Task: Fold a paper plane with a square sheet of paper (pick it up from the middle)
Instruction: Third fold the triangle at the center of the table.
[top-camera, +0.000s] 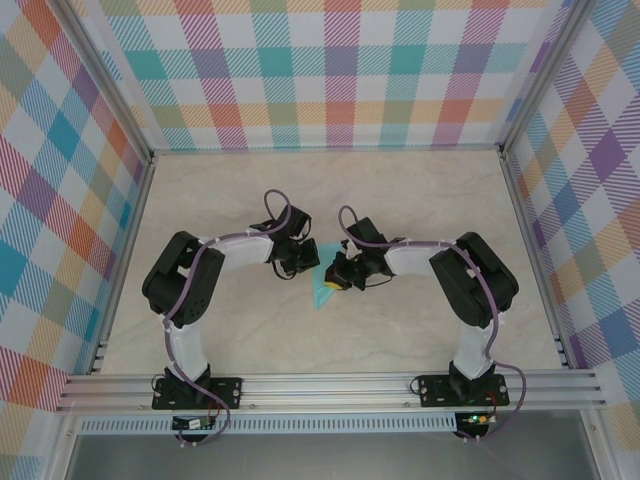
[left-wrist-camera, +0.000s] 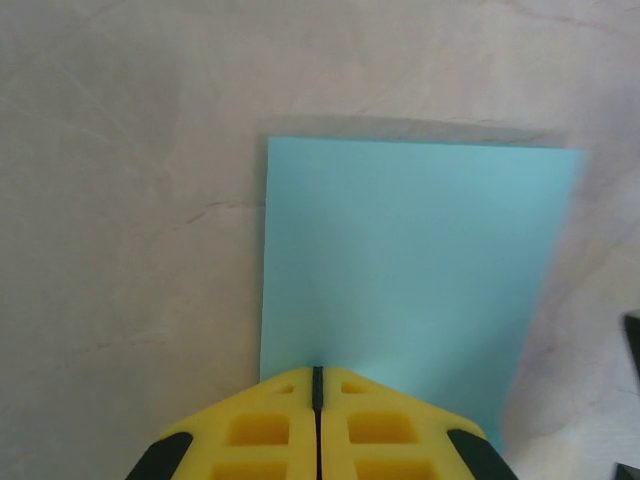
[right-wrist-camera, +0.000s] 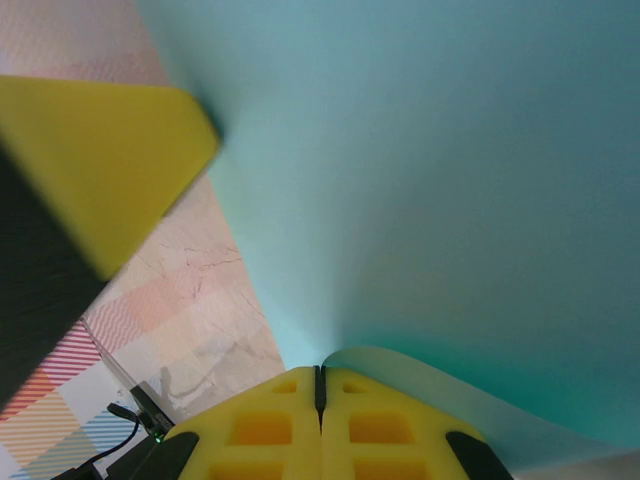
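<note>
Square sheet of paper (left-wrist-camera: 410, 260), turquoise and thin, is pinched between my two claws over the middle of the surface (top-camera: 420, 200), seemingly just off it, to judge by the shadow along its far edge. The left claw (left-wrist-camera: 318, 385) is closed on the near edge, with the sheet running flat away from it. The right claw (right-wrist-camera: 320, 375) is closed on another part, where the paper curls into a soft lobe beside the fingertips and rises broadly above them. From above, the two claws sit very near each other with a turquoise corner pointing down toward the arm bases.

My worry is the closeness of the two grips. If I draw the claws apart too firmly, such thin paper will likely tear at one pinch or slide out of it. If I push them together, the curl by the right claw could set as a stray crease and spoil the centre fold. A finger (right-wrist-camera: 100, 160) of the left claw looms close in the right wrist view, so a careless twist risks a collision.
</note>
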